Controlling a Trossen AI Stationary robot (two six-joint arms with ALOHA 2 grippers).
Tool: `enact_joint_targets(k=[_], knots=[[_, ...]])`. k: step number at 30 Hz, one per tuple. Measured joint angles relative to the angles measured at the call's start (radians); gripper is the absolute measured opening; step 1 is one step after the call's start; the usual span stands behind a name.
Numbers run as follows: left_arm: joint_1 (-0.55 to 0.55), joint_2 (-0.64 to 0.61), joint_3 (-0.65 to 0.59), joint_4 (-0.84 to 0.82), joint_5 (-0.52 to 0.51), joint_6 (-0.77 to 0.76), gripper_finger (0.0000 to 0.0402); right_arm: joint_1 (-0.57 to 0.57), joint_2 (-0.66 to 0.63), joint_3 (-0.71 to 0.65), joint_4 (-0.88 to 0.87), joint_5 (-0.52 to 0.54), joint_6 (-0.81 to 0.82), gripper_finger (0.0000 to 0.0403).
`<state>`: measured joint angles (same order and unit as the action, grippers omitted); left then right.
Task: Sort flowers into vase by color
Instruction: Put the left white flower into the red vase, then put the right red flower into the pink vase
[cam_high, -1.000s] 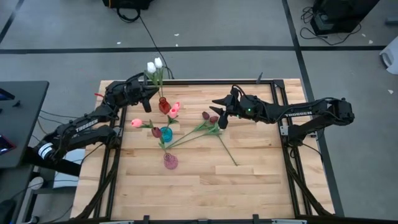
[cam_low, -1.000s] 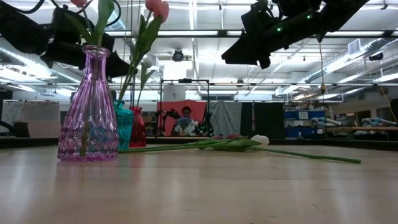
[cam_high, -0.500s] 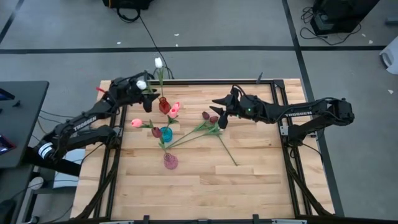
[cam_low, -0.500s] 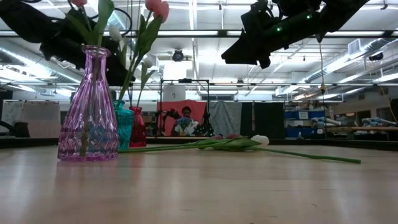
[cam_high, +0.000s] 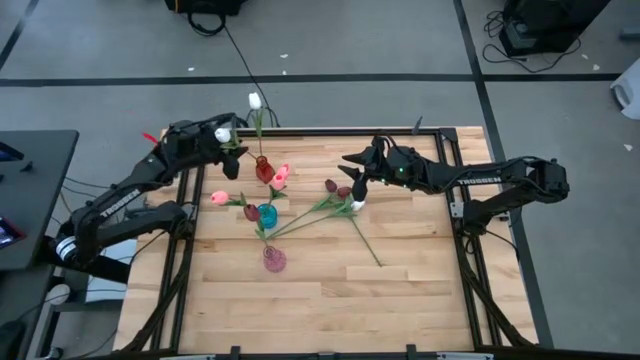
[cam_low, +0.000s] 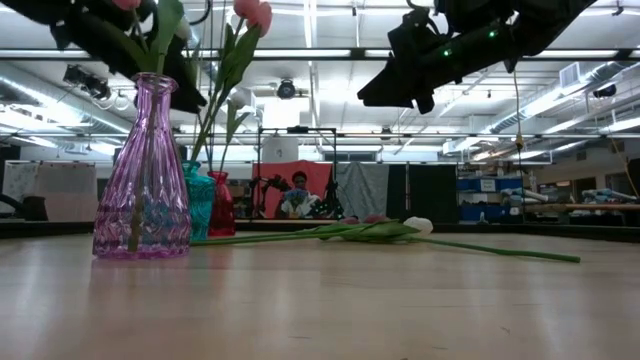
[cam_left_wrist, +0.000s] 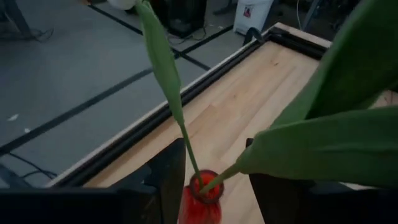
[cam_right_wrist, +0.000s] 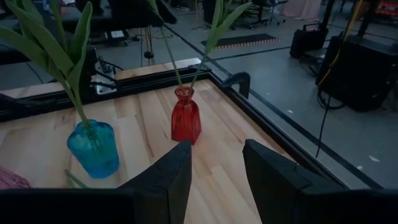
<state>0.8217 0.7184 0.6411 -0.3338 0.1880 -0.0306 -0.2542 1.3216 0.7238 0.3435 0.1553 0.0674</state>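
Wooden table under both arms; left gripper stood open and empty above and to the left of the red vase holding white tulips, right gripper open above loose flowers — descend squarely onto one stem.

Both claws raised, seemingly open.

Three vases stood on the bench: one red vase, one blue vase, one pink vase. Two white tulips rose from the red vase.
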Motion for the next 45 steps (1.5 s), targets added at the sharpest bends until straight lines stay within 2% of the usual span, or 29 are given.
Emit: enact_joint_targets(k=[7,15,18,22,26,31,35,38,42,45], knots=[[-0.055,-0.007,0.118,-0.271,-0.080,0.001,0.0172,-0.022,0.000,0.000,0.000,-0.001,-0.043,0.0158],[-0.067,0.014,0.125,-0.274,-0.109,0.063,0.0173,-0.044,0.000,0.000,0.003,-0.066,-0.068,0.0158],[-0.065,0.045,0.126,-0.213,-0.152,0.093,0.0173,-0.044,0.000,0.000,0.004,-0.080,-0.071,0.0158],[-0.062,0.126,0.127,-0.147,-0.155,0.126,0.0172,-0.044,0.000,0.000,0.024,-0.082,-0.071,0.0158],[-0.062,0.192,0.188,-0.271,-0.158,0.183,0.0172,-0.040,0.000,0.001,0.024,-0.081,-0.071,0.0158],[-0.062,0.187,0.318,-0.440,-0.168,0.205,0.0173,-0.037,0.000,0.001,0.021,-0.082,-0.071,0.0158],[-0.062,0.179,0.432,-0.612,-0.160,0.227,0.0173,-0.037,0.000,0.001,0.021,-0.081,-0.071,0.0158],[-0.062,0.164,0.509,-0.679,-0.096,0.237,0.0173,-0.037,0.000,0.001,0.020,-0.082,-0.066,0.0158],[-0.071,0.109,0.541,-0.598,0.025,0.241,0.0173,-0.037,0.014,0.001,-0.025,-0.136,-0.048,0.0158],[-0.080,0.069,0.525,-0.485,0.038,0.262,0.0173,-0.034,0.079,0.001,-0.061,-0.157,-0.044,0.0158]])
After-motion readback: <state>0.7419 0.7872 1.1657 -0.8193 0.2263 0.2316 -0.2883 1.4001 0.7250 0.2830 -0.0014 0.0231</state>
